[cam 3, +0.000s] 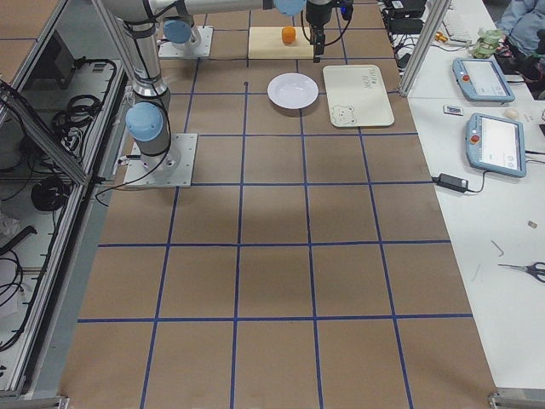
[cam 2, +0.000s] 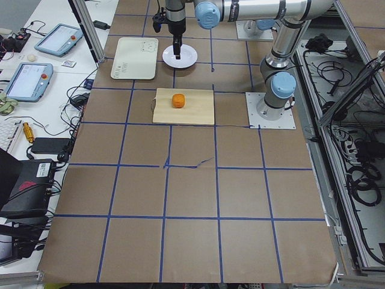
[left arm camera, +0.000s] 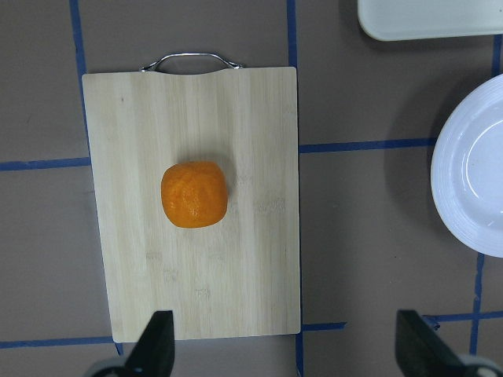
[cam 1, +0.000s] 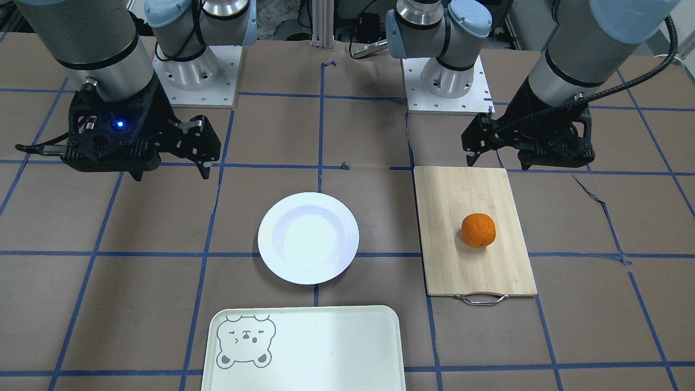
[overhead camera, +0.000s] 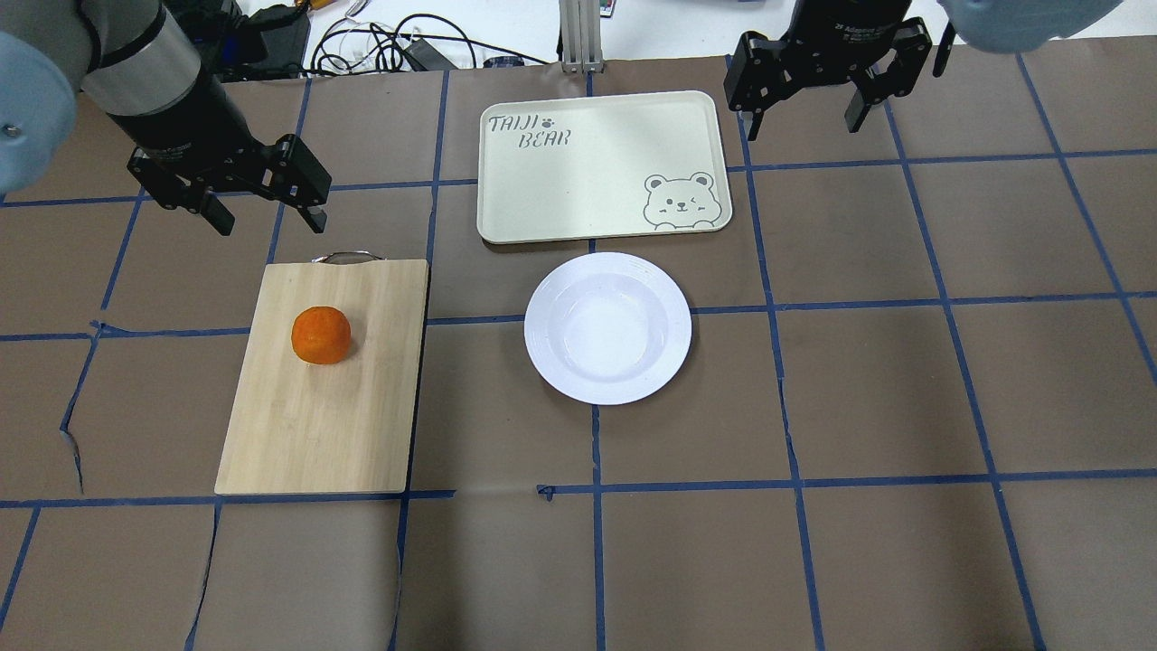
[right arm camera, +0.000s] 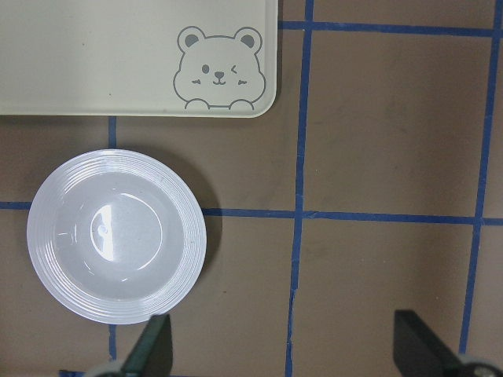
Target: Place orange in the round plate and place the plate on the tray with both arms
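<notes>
The orange [overhead camera: 321, 334] rests on a wooden cutting board [overhead camera: 334, 434], seen from above in the left wrist view as the orange [left arm camera: 194, 194]. My left gripper [overhead camera: 267, 220] hangs open above the board, nothing between its fingers. The white round plate [overhead camera: 607, 327] lies empty at the table's middle, just short of the pale tray [overhead camera: 587, 172] with the bear face. My right gripper [overhead camera: 803, 125] hovers open beside the tray's right end, holding nothing. In the front view the orange [cam 1: 478, 230], plate [cam 1: 308, 237] and tray [cam 1: 326, 347] are apart from each other.
The board's metal handle [overhead camera: 345, 258] points toward the far side. Blue tape lines grid the brown table cover, with the tape loose and crooked at the left [overhead camera: 72, 434]. Cables [overhead camera: 398, 45] lie past the far edge. Tablets [cam 3: 494, 141] sit on a side table.
</notes>
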Controlling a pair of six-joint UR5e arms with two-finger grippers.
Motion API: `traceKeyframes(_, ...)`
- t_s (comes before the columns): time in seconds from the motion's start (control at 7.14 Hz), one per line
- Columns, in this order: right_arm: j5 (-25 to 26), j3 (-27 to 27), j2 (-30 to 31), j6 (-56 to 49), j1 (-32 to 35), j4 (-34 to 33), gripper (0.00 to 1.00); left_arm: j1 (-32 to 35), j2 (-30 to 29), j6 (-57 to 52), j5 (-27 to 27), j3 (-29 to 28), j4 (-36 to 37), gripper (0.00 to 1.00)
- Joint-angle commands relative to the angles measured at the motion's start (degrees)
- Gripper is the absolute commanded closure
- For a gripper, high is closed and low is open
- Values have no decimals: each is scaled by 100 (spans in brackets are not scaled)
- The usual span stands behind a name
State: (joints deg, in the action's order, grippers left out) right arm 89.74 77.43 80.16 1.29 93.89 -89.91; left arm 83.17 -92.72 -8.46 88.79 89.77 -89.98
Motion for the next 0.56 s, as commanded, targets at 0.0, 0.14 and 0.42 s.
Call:
traceKeyframes(0.0, 0, 0, -10, 11, -11, 0, 0, -213, 61, -24, -19, 6, 42, 0)
traceKeyframes(0.14, 8, 0, -10, 3, -20, 0, 0, -205, 61, -25, -37, 6, 42, 0)
traceKeyframes(0.42, 0, 0, -18, 11, -29, 0, 0, -196, 61, -25, -54, 15, 51, 0)
